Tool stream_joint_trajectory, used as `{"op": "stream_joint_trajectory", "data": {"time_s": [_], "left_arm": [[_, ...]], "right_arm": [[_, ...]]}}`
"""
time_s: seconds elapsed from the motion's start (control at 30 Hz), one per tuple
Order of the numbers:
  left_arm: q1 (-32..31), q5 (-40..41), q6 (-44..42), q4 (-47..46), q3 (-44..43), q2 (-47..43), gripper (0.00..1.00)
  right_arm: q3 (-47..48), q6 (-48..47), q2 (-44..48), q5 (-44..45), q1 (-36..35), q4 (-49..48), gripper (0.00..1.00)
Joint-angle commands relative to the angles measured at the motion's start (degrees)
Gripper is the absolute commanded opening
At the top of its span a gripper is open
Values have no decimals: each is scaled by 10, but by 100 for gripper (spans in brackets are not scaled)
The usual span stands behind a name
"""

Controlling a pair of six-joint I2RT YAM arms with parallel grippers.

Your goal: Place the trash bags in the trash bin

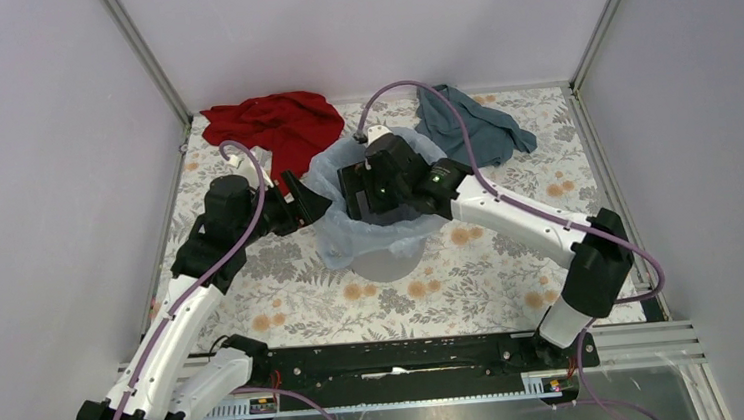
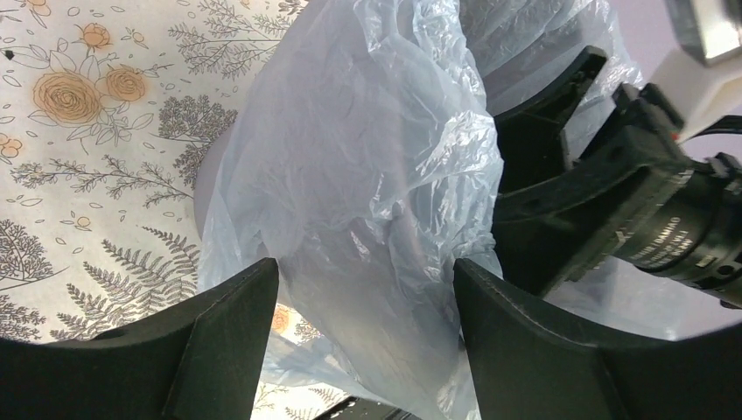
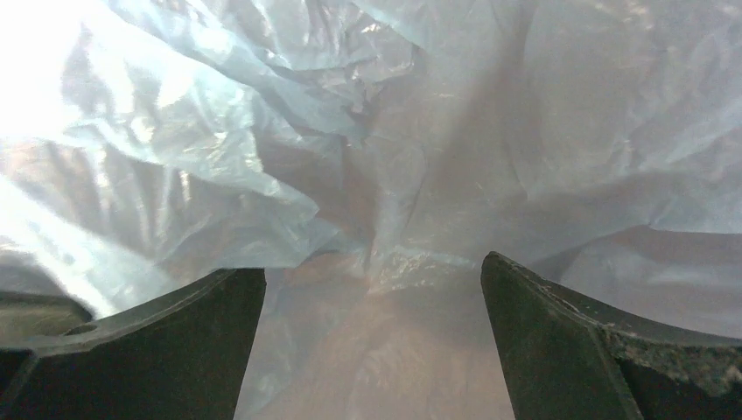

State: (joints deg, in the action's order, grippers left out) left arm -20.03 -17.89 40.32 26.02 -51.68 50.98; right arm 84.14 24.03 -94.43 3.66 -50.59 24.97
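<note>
The bag (image 1: pixel 345 234) is draped over the bin (image 1: pixel 384 265) at mid-table. The left gripper (image 2: pixel 366 289) is spread wide beside it, with film bulging between its fingers and perhaps touching them. The right gripper (image 3: pixel 372 293), also spread, points into the bag's crumpled inside.

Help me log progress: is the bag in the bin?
Partly in: the trash bag drapes over the trash bin, its wall showing below.

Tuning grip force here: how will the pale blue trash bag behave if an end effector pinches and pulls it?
The trash bag is thin, translucent, wrinkled film, so probably floppy and light; it should drape, not hold shape. Its glossy sheen suggests it may slip from a pinch. Draped over the trash bin, it would likely slide off when pulled.
</note>
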Motion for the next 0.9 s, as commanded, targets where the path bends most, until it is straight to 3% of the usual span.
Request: {"op": "stream_joint_trajectory", "data": {"time_s": [0.0, 0.23, 0.5, 0.63, 0.87], "left_arm": [[-2, -17, -12, -25, -2, -9, 77], [-3, -12, -41, -2, -19, -17, 87], [-3, 9, -59, 28, -27, -33, 98], [-3, 9, -64, 34, -29, -32, 99], [-3, 81, -76, 96, -88, -50, 99]], "right_arm": [[9, -8, 31, 26, -2, -14, 100], [105, -43, -17, 46, -5, 36, 100], [96, -79, 71, 33, -4, 79, 100], [52, -85, 119, 10, -4, 72, 100], [75, -108, 195, 116, -4, 108, 100]]}}
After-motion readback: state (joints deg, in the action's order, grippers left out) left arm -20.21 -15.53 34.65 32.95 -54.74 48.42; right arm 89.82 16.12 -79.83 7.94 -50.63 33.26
